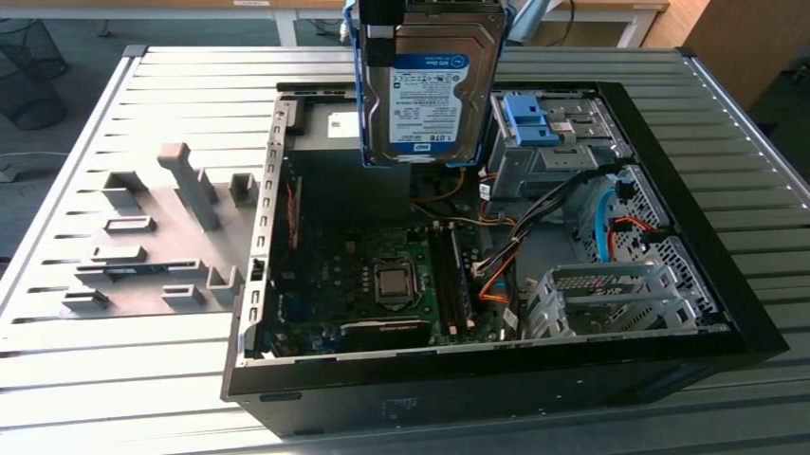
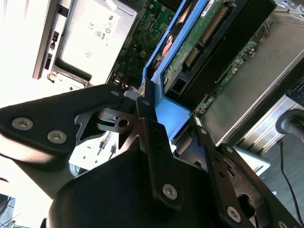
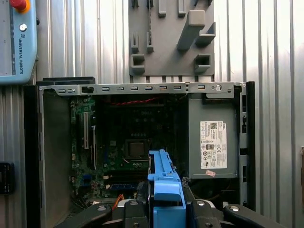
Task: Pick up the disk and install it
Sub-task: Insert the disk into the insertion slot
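on the exterior view's left, just beside the computer case (image 1: 260, 284), a grey fixture plate (image 1: 139, 246) with upright pegs lay on the slatted metal table (image 1: 114, 389). the case lay on its side with its panel off. its motherboard (image 1: 379, 275) was exposed, and in the first wrist view its grey power supply (image 3: 211, 142) sat in one corner.

above the open case, clear of everything in it, hung the disk (image 1: 431, 85). it was upright, with its long axis vertical, its white-and-blue label facing the exterior camera and its blue bracket running down both edges. the gripper (image 2: 171, 114) was directly over the disk and carried it from the upper end. in the second wrist view the black fingers (image 2: 149, 128) were closed on the bracket's blue end piece, one on each side, with the drive's green circuit board pointing away and down toward the case.

to the exterior view's right of the disk, and lower, a blue latch (image 1: 525, 123) with no drive in it sat on the bay at the case's far corner. nearer the camera, in the case's right-hand corner, stood a silver perforated drive cage (image 1: 608, 299). the disk had been picked up but not yet seated. by my reading, both bays lay down and to the exterior view's right of the hanging drive.
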Motion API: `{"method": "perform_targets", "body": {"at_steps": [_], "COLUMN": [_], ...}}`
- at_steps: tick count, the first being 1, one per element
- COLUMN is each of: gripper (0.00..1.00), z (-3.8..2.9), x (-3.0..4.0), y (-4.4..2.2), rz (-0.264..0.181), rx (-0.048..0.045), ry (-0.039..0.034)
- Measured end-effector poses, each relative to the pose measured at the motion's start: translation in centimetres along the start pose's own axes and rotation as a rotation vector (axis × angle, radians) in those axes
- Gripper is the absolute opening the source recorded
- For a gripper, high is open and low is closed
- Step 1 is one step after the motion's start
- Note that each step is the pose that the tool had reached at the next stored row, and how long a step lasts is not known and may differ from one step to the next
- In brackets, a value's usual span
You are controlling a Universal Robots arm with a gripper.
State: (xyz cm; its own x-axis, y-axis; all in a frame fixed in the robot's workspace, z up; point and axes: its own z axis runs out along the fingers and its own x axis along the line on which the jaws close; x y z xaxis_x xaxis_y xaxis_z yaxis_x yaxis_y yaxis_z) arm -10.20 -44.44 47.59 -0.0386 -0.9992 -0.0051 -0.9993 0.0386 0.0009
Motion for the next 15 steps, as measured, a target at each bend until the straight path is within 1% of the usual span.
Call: {"method": "perform_targets", "body": {"at_steps": [4,12,15], "gripper": [0.37,0.37,0.37], "z": [0.00,0.02,0.02], "x": [0.20,1.09,1.12], "y": [-0.01,-0.04,-0.04], "rz": [0.000,0.000,0.000], "rx": [-0.0001,0.0000,0.0000], "ry": [0.0001,0.0001,0.0000]}}
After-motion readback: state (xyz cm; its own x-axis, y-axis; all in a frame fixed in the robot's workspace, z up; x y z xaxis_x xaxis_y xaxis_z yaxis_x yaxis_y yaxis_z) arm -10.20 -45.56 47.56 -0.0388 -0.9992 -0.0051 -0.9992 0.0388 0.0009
